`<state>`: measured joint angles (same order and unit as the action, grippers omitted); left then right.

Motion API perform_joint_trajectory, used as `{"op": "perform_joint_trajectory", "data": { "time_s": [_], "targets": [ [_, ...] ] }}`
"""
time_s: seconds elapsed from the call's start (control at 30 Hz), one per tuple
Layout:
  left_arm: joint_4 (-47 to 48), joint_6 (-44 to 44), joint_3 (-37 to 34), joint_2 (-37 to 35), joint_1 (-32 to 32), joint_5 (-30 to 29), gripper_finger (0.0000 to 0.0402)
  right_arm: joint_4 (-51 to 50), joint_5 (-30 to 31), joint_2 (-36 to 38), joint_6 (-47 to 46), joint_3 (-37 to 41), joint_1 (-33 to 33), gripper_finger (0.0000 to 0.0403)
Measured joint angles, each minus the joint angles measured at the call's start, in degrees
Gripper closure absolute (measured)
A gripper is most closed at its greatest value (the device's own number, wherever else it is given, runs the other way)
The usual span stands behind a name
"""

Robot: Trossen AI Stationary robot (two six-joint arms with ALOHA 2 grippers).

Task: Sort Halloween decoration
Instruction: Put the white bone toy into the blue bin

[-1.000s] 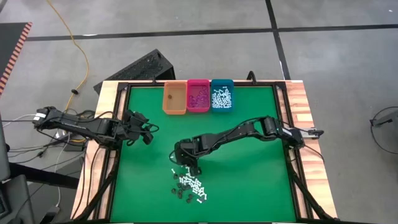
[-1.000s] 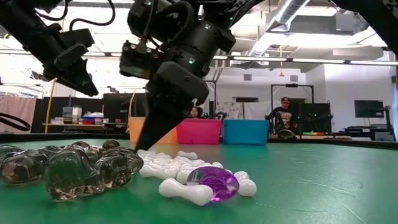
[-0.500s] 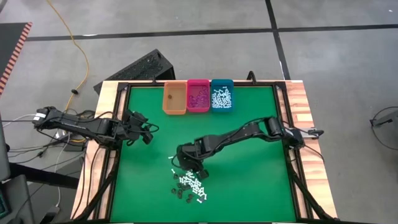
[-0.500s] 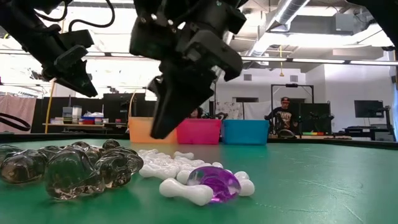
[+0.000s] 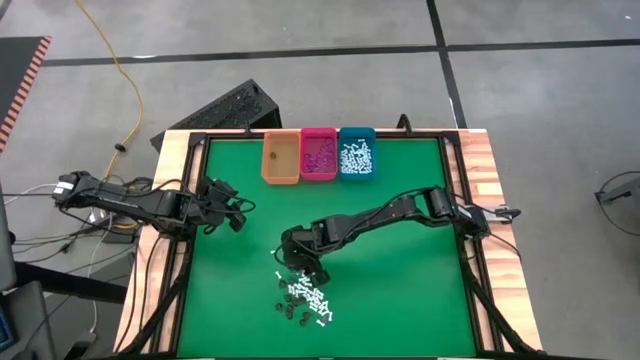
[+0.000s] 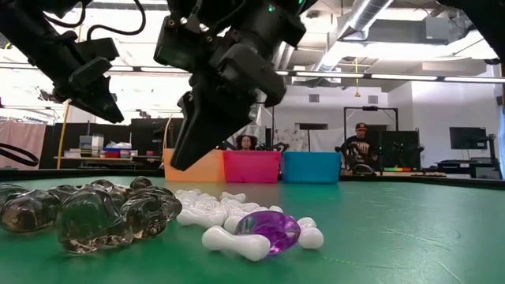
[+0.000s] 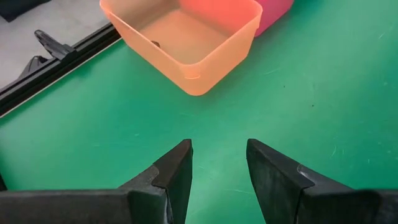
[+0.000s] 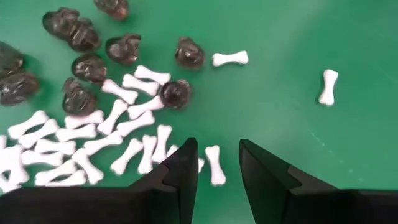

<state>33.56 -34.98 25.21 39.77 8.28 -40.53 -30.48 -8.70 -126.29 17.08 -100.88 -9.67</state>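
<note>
Over glossy white bone-shaped sticks (image 8: pixel 134 84) and smoky skulls (image 8: pixel 78 99), the right gripper (image 8: pixel 216 163) hangs, jaws parted, empty

Both arms are dark, near black, built of slim jointed segments with loose black cables looping beside the links. The left arm (image 5: pixel 150 203) carries a small white patch near its base end; the right arm (image 5: pixel 400 212) shows a pale fitting beside its base. Each gripper ends in 2 matte dark wedge-shaped fingers (image 8: pixel 177 171) with faceted, stepped edges. A green light glows on the right wrist housing (image 6: pixel 270 9).
</note>
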Motion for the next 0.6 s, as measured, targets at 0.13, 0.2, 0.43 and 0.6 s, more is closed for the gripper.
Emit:
{"op": "perform_joint_trajectory", "data": {
  "time_s": [0.13,0.2,0.43,0.6],
  "targets": [
    [0.1,-0.1,0.0,0.0,0.0,0.0,0.0258,1.0,0.0,-2.3,-0.1,0.0,-0.1,0.0255],
    [0.2,-0.2,0.0,0.0,0.0,0.2,0.0258,1.7,-0.1,-3.3,-0.1,0.0,-0.4,0.0255],
    [0.4,-0.2,0.0,0.0,0.0,0.0,0.0258,-0.5,0.1,-3.3,-3.1,-0.1,-0.3,0.0259],
    [0.5,-0.2,0.0,0.0,0.0,-0.4,0.0258,-3.2,2.9,-3.3,-3.7,-0.2,0.0,0.0295]
  ]
}}
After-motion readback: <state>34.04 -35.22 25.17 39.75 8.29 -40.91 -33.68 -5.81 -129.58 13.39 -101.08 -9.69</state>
